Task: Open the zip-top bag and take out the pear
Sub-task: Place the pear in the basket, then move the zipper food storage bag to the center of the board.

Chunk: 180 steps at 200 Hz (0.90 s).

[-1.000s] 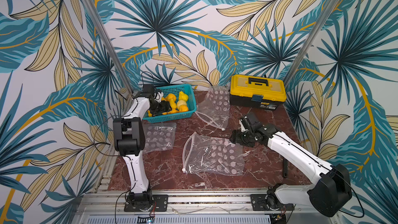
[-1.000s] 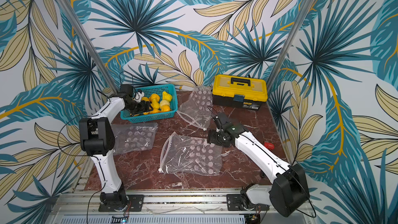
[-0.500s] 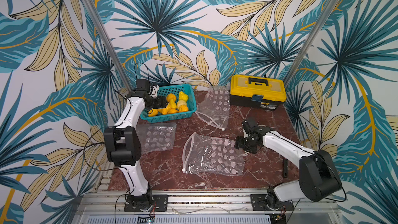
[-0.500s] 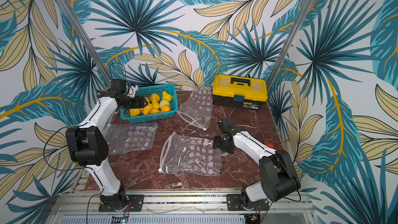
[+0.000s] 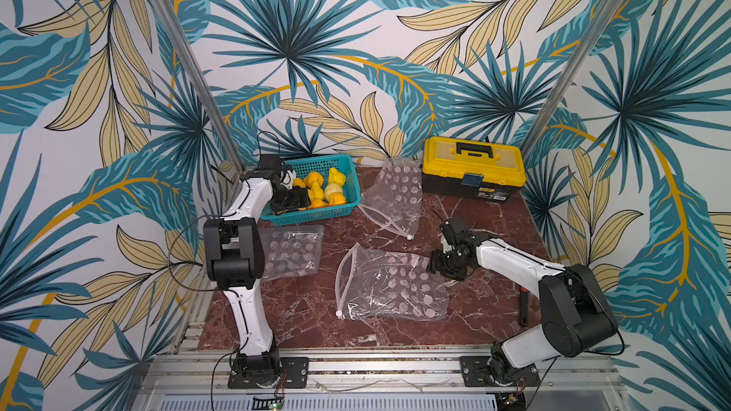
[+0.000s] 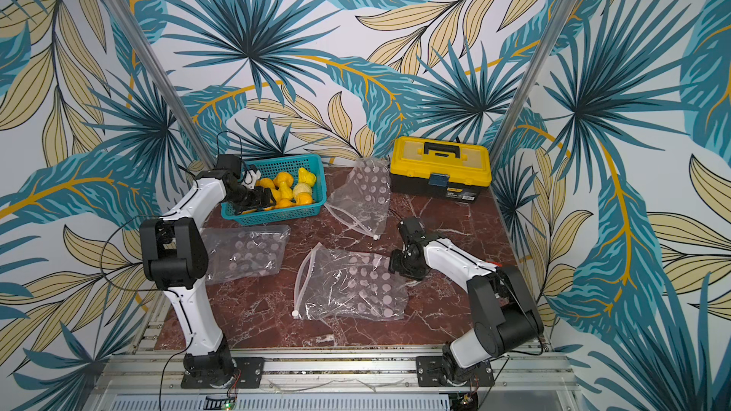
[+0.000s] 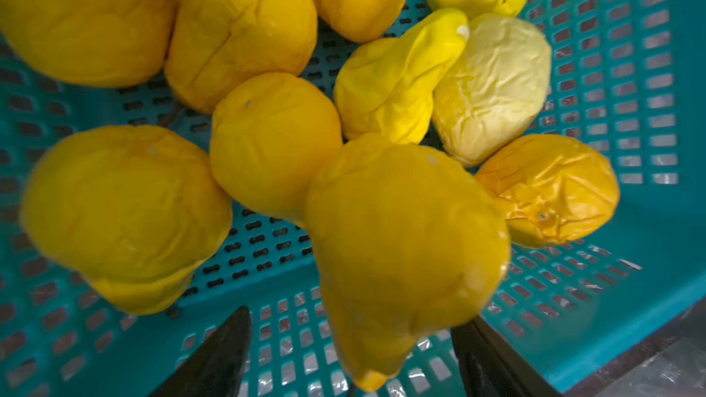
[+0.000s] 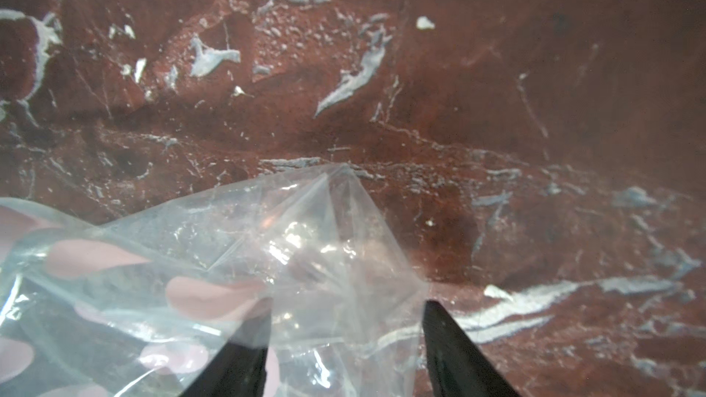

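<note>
- Two tools are parted: the left tool (image 7: 351, 353) straddles a pear (image 7: 405, 253) over the teal basket (image 5: 316, 213), upper left of frame.
- Right tool (image 8: 344, 353) straddles the zip-top bag (image 5: 391, 290) corner, centre worktop (image 5: 494, 310); grip unclear.

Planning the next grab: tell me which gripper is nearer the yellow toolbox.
Right. The right gripper sits at the spotted bag's corner, in front of the toolbox; the left gripper is over in the basket.

left gripper (image 7: 349, 353): lowering over a pear (image 7: 405, 246) in the basket (image 5: 316, 213)
right gripper (image 8: 344, 341): narrowing around the bag (image 8: 305, 261) corner
</note>
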Tool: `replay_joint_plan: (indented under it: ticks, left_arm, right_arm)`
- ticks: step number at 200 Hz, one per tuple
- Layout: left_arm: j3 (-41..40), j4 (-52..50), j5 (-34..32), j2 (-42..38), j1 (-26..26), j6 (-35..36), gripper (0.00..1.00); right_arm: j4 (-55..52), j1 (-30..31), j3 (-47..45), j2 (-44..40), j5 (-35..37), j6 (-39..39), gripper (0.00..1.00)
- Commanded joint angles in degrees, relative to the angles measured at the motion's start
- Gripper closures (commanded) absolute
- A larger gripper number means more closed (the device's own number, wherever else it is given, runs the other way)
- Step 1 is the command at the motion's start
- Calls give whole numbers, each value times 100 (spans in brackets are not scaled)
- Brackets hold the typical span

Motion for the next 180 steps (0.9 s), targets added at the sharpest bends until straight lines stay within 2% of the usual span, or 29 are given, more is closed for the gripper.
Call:
replay_joint_plan:
  ticks: [1,39,78,116,180]
  left_arm:
    - [-10,-92,-720,-310,78,153,17]
    - [-60,-101,-1403,-508,113,233,18]
    - [-142,-114,-1861,-633,133,269,21]
    - [-220,-125,-2085,-841,204,199,22]
    - [-372,-111,-609,-1401,336,-439,22]
  right_arm:
    - [58,-33,-98,105,-58,-63,50]
    - [33,-79,-27,149,-42,-121,75]
    - [-186,-124,60,-62,65,-224,94]
    - [-522,-267,272,-501,285,-402,100]
    - [-1289,-878,1249,-683,760,-1009,100]
